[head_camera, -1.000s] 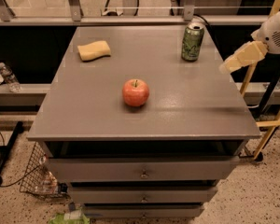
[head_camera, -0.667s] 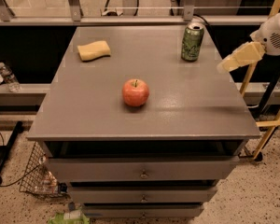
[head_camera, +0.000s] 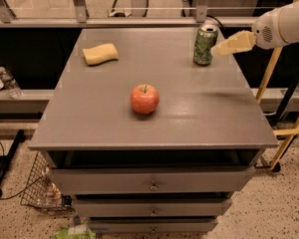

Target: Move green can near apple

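As I read the worktop [head_camera: 189, 123] from the left side of the view, the yellow sponge [head_camera: 99, 54] comes first, lying flat near the far left corner. It is not part of my job. Next is the apple [head_camera: 145, 98], alone about in the middle, with its stem up. Further right and toward the back stands the green can [head_camera: 205, 45]. It is upright, so its long axis is vertical and its silver top faces up. It is near the far right corner and well apart from the apple.

At the far right are my fingers [head_camera: 233, 43], reaching in from beyond the right edge at the height of the can's upper half. They point at the can like one pale wedge, with the tip just beside its right wall; whether it touches, I cannot tell. I also cannot tell if they are released or clenched, because from this side they cover each other. The can is not between them.

So the can lies directly ahead of the tip, toward the view's left. I judge that the grasp must come from the side, around the standing body. After that the can has to travel forward and left to the apple.
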